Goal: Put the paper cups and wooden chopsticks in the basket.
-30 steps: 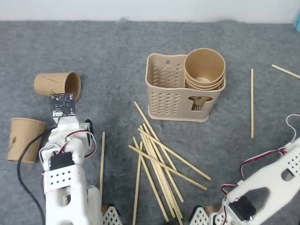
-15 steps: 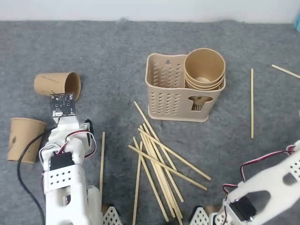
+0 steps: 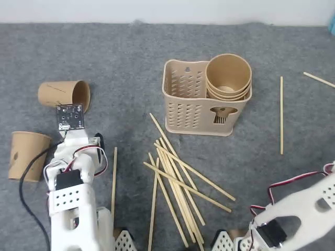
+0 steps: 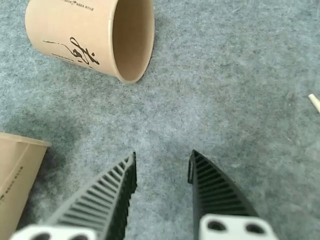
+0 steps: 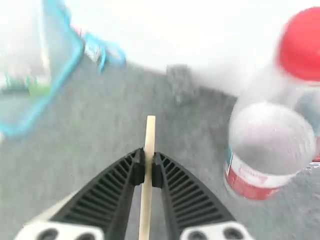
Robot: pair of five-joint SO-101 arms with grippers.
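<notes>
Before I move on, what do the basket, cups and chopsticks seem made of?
Beige slotted basket: probably moulded plastic, smooth, evenly punched slots. Brown tapered cups: matte kraft paper, rolled rims. Thin pale chopsticks: bare wood, seemingly unvarnished, dull finish.

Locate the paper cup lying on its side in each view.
High view: cup on its side, upper left.
Left wrist view: that cup, ahead of the open left gripper.
Right wrist view: faces elsewhere; right gripper pinches a chopstick.
Shared landmark: the second loose cup.
</notes>
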